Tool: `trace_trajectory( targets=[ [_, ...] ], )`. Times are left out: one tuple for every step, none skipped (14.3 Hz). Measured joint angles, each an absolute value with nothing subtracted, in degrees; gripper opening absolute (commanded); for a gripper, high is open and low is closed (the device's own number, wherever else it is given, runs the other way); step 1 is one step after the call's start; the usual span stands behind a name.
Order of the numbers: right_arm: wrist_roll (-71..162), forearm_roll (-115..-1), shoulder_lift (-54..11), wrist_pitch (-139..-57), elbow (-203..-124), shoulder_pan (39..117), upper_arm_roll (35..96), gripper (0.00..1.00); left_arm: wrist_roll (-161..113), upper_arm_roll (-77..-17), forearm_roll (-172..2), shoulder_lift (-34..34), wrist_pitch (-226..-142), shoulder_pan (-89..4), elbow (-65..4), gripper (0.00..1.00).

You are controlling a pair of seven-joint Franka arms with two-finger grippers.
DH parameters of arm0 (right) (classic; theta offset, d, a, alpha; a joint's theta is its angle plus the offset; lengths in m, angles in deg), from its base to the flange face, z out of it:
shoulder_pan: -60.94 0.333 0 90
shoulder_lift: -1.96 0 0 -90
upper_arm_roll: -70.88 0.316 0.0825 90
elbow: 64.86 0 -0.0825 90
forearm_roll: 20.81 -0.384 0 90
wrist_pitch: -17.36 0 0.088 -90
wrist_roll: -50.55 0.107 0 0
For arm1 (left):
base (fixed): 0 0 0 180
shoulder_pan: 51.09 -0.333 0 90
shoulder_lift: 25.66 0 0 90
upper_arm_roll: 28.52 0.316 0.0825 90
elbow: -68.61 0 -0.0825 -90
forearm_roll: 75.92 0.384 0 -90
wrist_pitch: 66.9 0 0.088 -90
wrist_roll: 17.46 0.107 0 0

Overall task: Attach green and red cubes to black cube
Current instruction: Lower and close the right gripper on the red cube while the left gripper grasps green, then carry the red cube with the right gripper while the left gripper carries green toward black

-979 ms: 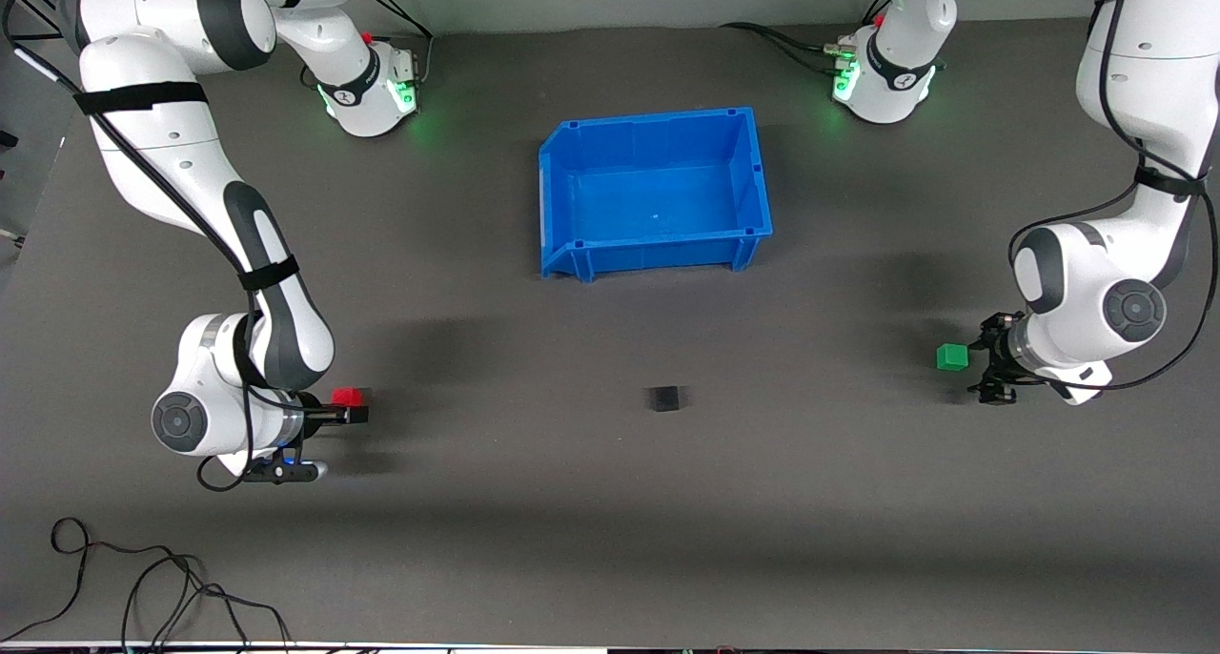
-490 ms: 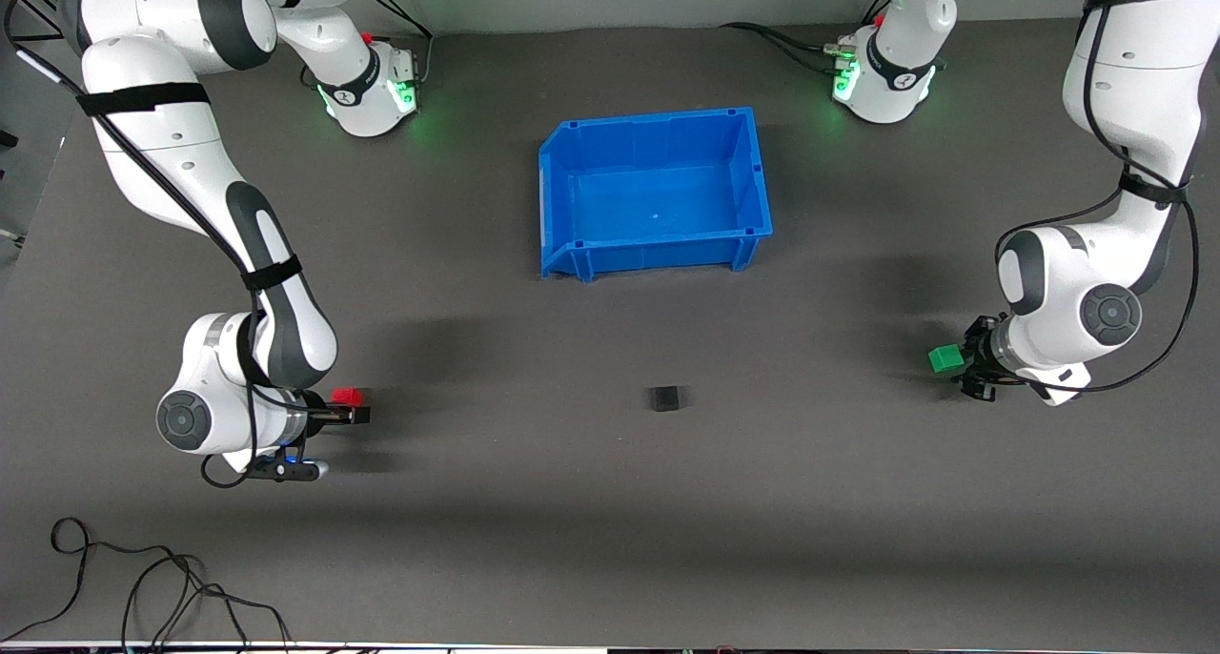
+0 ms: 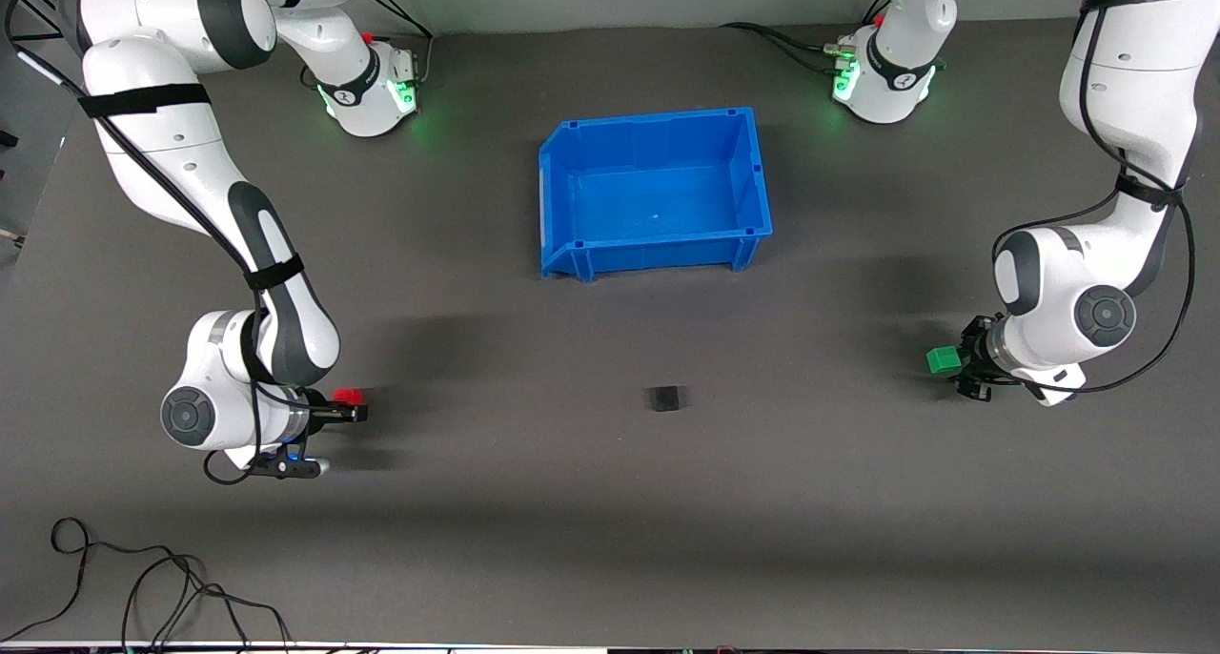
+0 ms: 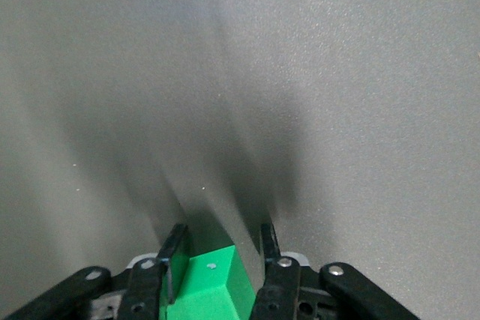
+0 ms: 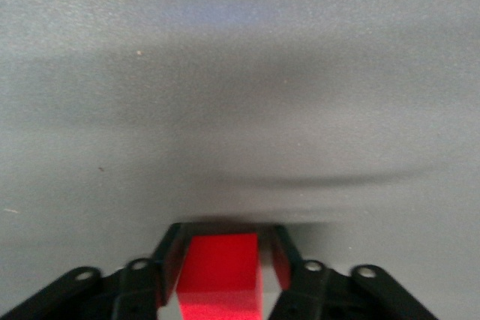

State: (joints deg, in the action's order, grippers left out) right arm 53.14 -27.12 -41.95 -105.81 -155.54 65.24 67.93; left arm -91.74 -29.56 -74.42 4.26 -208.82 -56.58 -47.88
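no readable text anywhere, no labels, brands or numbers on the cubes, bin or table, markings on the arm bases too small to make out

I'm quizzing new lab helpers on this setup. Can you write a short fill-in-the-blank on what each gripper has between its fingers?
1. The left gripper is partly open around the ___ cube.
2. The right gripper is partly open around the ___ cube.
3. The black cube lies nearer the front camera than the blue ___.

Missing words: green, red, bin
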Motion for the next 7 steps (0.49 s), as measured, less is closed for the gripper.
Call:
trace_trajectory(
  targets=[
    [53.3,-27.2,-41.8,-105.8,-155.6,65.3,67.9,0.00,-91.7,-29.6,-74.4,4.2,-208.2,-56.6,-47.8,0.84],
    [53.3,-27.2,-41.7,-105.8,-155.6,65.3,67.9,0.00,-91.7,-29.6,-74.4,4.0,-207.8,-56.6,-47.8,0.88],
    [53.6,-27.2,-41.7,-105.8,-155.6,65.3,67.9,0.00,-91.7,-29.6,-74.4,3.7,-207.2,-56.6,-47.8,0.88],
    [54.2,-27.2,-41.6,-105.8,-155.6,65.3,67.9,0.00,-91.8,-29.6,-74.4,3.4,-206.5,-56.6,-47.8,0.88],
    [55.1,-27.2,-41.6,-105.8,-155.6,65.3,67.9,0.00,-91.8,-29.6,-74.4,3.0,-205.9,-56.6,-47.8,0.88],
    [56.3,-27.2,-41.6,-105.9,-155.6,65.3,67.9,0.00,-92.0,-29.6,-74.4,2.8,-205.6,-56.6,-47.8,0.88],
    [58.3,-27.5,-41.6,-106.3,-155.5,65.3,67.9,0.00,-92.7,-29.6,-74.4,2.7,-205.5,-56.5,-47.8,0.88]
  ],
)
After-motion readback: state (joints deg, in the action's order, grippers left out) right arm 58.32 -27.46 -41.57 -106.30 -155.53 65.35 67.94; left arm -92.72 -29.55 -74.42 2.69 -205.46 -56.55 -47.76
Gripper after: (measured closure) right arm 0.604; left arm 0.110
